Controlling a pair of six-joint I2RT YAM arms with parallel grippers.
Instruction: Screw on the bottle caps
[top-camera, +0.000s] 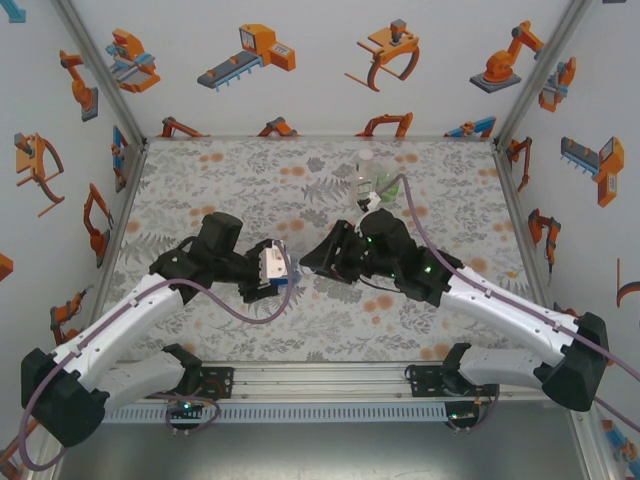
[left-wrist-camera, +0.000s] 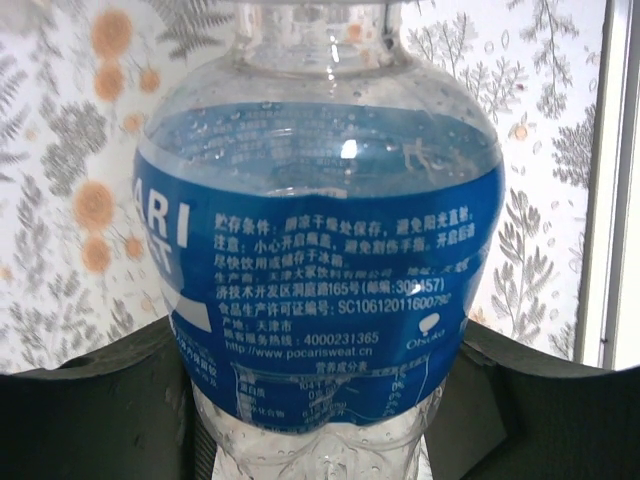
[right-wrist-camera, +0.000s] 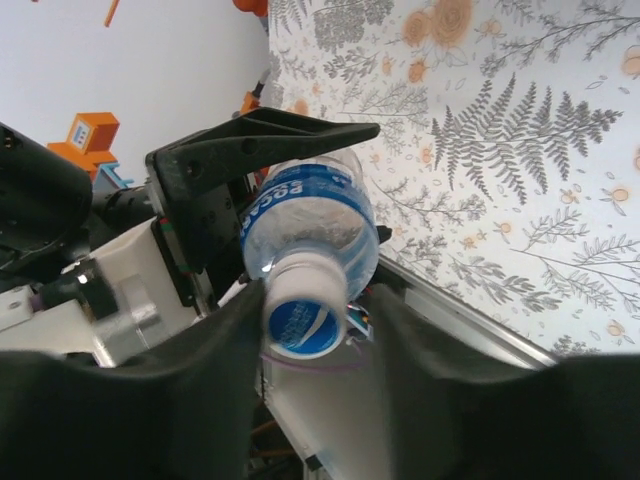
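From above, the left gripper (top-camera: 276, 268) clamps the blue-label bottle (top-camera: 288, 274) sideways, neck toward the right gripper (top-camera: 318, 262); if the two axes drift out of line, the cap may cross-thread, I judge; two other bottles (top-camera: 373, 178) stand well apart at the back.

In the left wrist view, the labelled body sits between dark fingers (left-wrist-camera: 90, 400) pressed on both flanks, a firm hold; too hard a squeeze could buckle the thin wall and let the bottle twist.

In the right wrist view, the white cap (right-wrist-camera: 303, 312) sits on the neck between the right fingers (right-wrist-camera: 200, 380); the jaws stand narrow, one finger at the cap, a slit beside the other, so loosened rather than clamped; a barely threaded cap could drop off.
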